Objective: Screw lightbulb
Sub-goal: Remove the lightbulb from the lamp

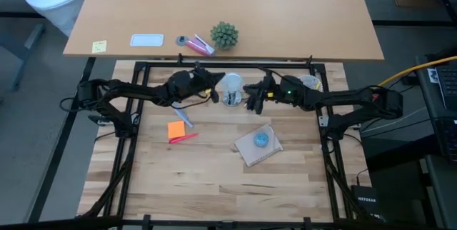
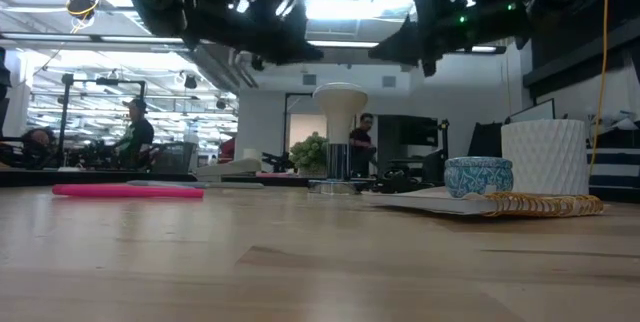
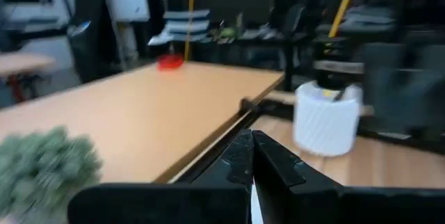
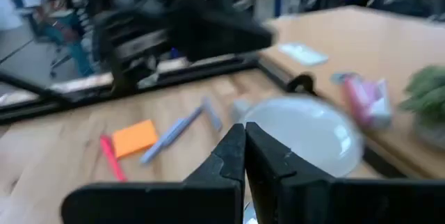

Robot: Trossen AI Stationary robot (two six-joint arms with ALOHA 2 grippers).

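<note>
Both my grippers hover pinched together and empty — left gripper [image 1: 213, 96], right gripper [image 1: 250, 100] — flanking the lightbulb [image 1: 230, 85], which stands upright in its metal socket [image 1: 230, 100]. Judged light, smooth, fragile: grasp the frosted globe at its widest girth — gently.

Lightbulb [image 1: 231, 84] frosted matt white; table [image 1: 214, 187] pale wood planks

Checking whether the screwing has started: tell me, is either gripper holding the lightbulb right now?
No: in the high view the lightbulb stands free between the shut left gripper and the shut right gripper.
</note>
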